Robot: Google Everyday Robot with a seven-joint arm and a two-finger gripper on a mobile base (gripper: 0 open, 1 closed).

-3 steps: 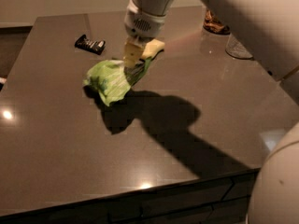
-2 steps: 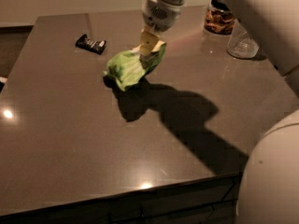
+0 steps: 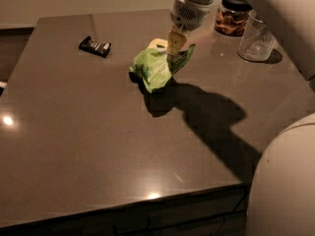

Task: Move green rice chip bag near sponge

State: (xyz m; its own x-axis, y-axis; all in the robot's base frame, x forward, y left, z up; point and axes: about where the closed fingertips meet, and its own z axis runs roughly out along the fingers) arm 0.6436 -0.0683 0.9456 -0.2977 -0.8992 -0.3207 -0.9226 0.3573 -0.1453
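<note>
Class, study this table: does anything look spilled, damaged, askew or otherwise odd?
Only the green rice chip bag: it is crumpled and bunched, being let go at its top edge by the claw, right in front of the sponge. Nothing is spilled; the jar and glass stand upright, and the black bar lies flat.

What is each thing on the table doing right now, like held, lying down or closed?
Crinkly light-green snack bag: crumpled, being let go at its right edge.
Robot's hand: over the table, far side, letting go of that bag.
Small pale yellow sponge: lying flat, partly hidden behind bag.
Small black wrapped bar: lying flat, untouched.
Dark-lidded jar: upright, lid on.
Clear glass cup: upright.
</note>
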